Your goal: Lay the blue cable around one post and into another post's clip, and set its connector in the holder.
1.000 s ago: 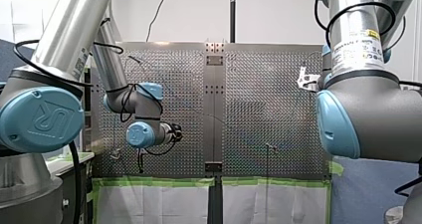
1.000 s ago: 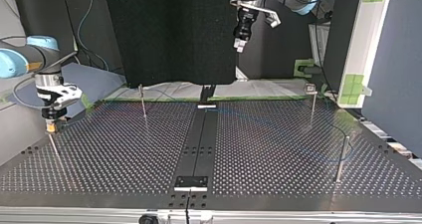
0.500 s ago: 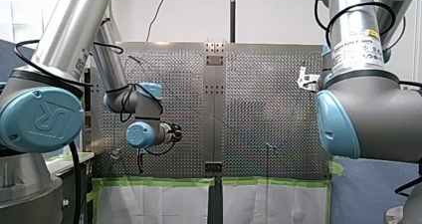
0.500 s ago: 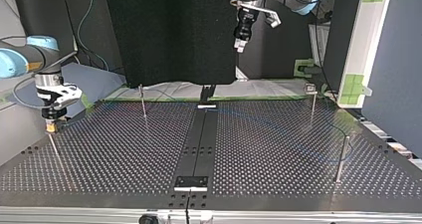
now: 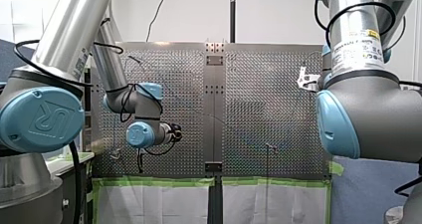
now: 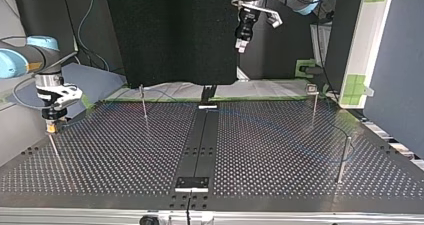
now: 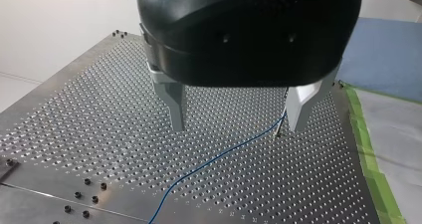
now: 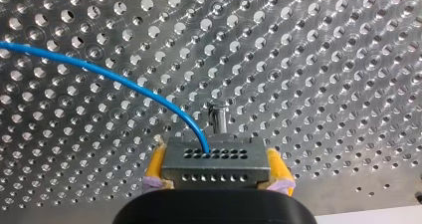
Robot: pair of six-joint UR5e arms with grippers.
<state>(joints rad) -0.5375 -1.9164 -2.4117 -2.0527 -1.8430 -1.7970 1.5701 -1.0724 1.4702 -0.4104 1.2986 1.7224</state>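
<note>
My right gripper (image 8: 215, 149) is shut, its yellow pads (image 8: 155, 163) clamping a grey metal connector (image 8: 214, 165) with rows of small holes. The blue cable (image 8: 124, 82) leaves the connector's face and curves away over the perforated plate. A short post (image 8: 217, 119) stands just ahead of the connector. In the top view this gripper (image 6: 50, 127) hangs at the left, right above a thin post (image 6: 55, 152). My left gripper (image 7: 235, 127) is open and empty, high over the plate, with the cable (image 7: 219, 159) running beneath its metal fingers (image 7: 174, 107). It also shows raised at the back (image 6: 241, 46).
Three more thin posts stand on the plate in the top view: one at back left (image 6: 143, 102), one at back right (image 6: 314, 105), one at near right (image 6: 344, 160). A dark centre strip (image 6: 200, 145) divides the plate. Green tape (image 5: 159, 181) edges the table.
</note>
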